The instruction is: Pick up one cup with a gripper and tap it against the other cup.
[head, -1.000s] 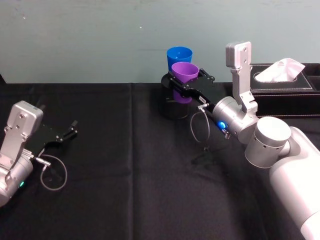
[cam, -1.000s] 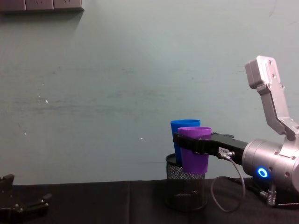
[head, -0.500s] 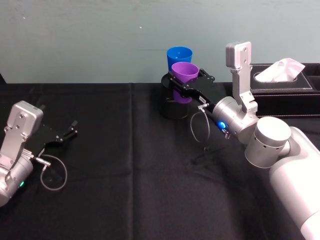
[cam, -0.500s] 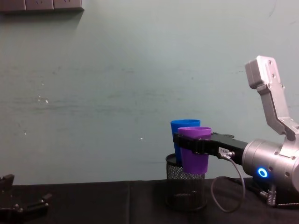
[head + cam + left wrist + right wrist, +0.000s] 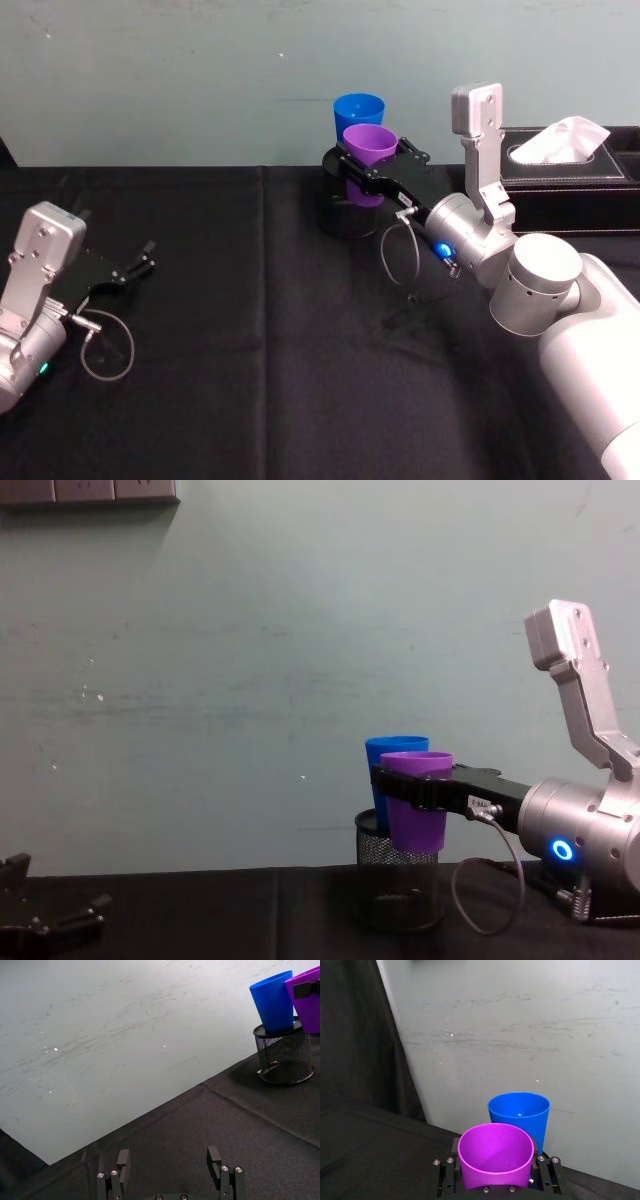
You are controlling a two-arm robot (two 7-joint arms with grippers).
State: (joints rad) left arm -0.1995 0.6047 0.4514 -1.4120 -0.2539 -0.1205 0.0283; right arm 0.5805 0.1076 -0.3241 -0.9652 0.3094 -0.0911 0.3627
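Note:
My right gripper is shut on the purple cup, holding it upright in the air just above the black mesh pen holder. The blue cup stands upright on top of that holder, right behind the purple cup; I cannot tell whether the two touch. In the right wrist view the blue cup sits just beyond the purple one. The chest view shows the purple cup overlapping the blue cup. My left gripper rests open near the table's left side.
A black tissue box with white tissue stands at the back right, behind my right arm. The table is covered in black cloth. A pale green wall runs close behind the holder.

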